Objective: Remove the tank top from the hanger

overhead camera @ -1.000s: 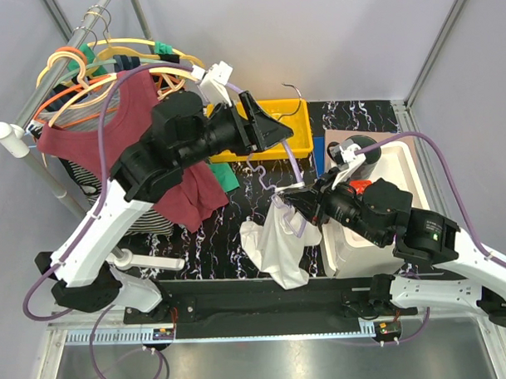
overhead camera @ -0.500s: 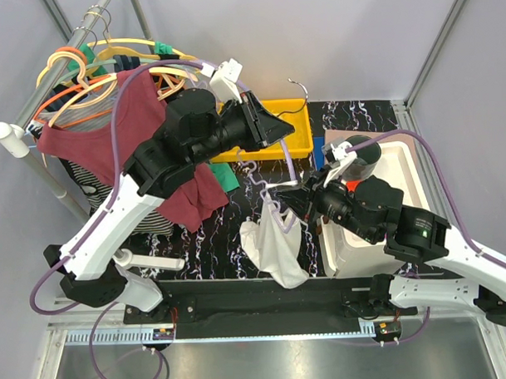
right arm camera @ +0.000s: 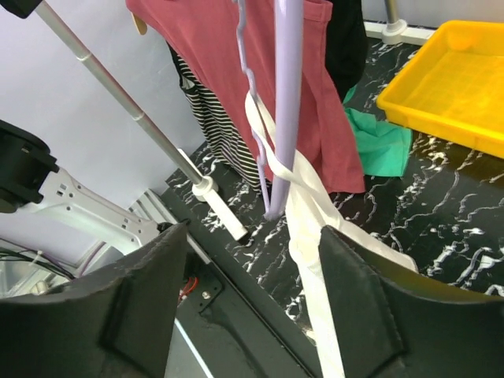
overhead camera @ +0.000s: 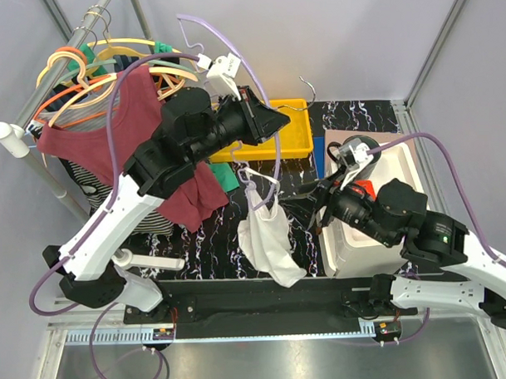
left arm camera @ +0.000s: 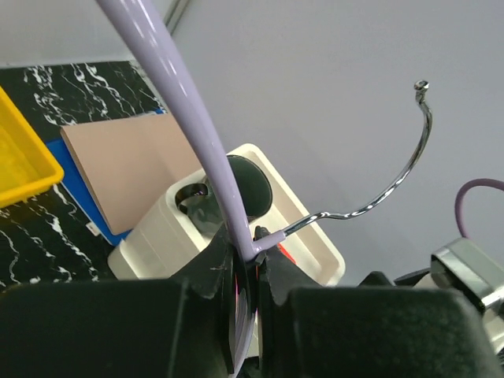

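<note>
Over the marble table (overhead camera: 207, 241), I am pinching the lavender hanger (left arm camera: 183, 118) tight in the left pincer (left arm camera: 250, 258) while the right pincer (right arm camera: 253, 232) is gaping empty near the white tank top (overhead camera: 267, 243), hanging on by a strap, removal unfinished.

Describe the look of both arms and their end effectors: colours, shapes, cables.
Both arms have white lower links and bulky black joint housings. The left arm and right arm each carry a looping lavender cable. The left end effector and right end effector are matte black, with broad, tapering fingers.
</note>
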Tool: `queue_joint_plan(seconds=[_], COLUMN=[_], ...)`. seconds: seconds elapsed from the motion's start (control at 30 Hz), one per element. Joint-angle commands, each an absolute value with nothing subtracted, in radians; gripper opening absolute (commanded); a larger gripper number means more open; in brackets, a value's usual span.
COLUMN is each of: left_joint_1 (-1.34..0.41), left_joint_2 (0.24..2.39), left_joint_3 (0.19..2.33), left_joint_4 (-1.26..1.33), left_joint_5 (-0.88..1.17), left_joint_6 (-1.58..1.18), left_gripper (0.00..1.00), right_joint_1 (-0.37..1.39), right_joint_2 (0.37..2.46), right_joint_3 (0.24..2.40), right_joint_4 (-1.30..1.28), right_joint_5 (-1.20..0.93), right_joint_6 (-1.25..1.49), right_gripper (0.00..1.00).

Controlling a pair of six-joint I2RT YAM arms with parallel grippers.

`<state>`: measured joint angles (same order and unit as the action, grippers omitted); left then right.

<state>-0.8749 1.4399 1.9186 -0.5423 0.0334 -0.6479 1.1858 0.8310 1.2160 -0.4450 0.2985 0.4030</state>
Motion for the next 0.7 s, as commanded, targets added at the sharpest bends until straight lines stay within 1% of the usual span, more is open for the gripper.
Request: queue_joint_plan(seconds=[0.0,0.1,0.23,0.4,0.47,0.57,0.67], left_joint_1=[-0.867,-0.867,-0.867,-0.867,-0.865,-0.865,-0.867], left_joint_2=[1.353,1.332,1.287,1.249,1.238,1.235,1.217], left_joint_3=[1.887,1.875,1.818,1.740,1.724,1.698,1.646], left_joint_4=[-0.328,-0.281,-0.163,-0.023,0.031,0.101,0.196], left_joint_5=[0.003,0.008,0.026,0.080,0.071,0.026,-0.087], left_joint_6=[-0.555,-0.561,-0.609,-0.627,-0.644,-0.689,-0.797], left_gripper=[0.00,0.00,0.00,0.00,0.00,0.00,0.00], right_joint_1=[1.190,1.189,1.190,1.189,1.189,1.190,1.189], right_joint_2=[0.801,0.805,0.833,0.908,0.940,0.975,1.017], right_joint_3=[1.230,1.252,1.284,1.350,1.364,1.379,1.391], right_joint_4=[-0.480,-0.488,-0.488,-0.506,-0.506,-0.496,-0.465], right_joint_5=[0.334,0.333,0.284,0.206,0.177,0.202,0.265], right_joint_6=[0.405,0.364,0.266,0.103,0.068,0.058,0.099], right_gripper=[0.79,0.89,0.97,0.98,0.98,0.98,0.96])
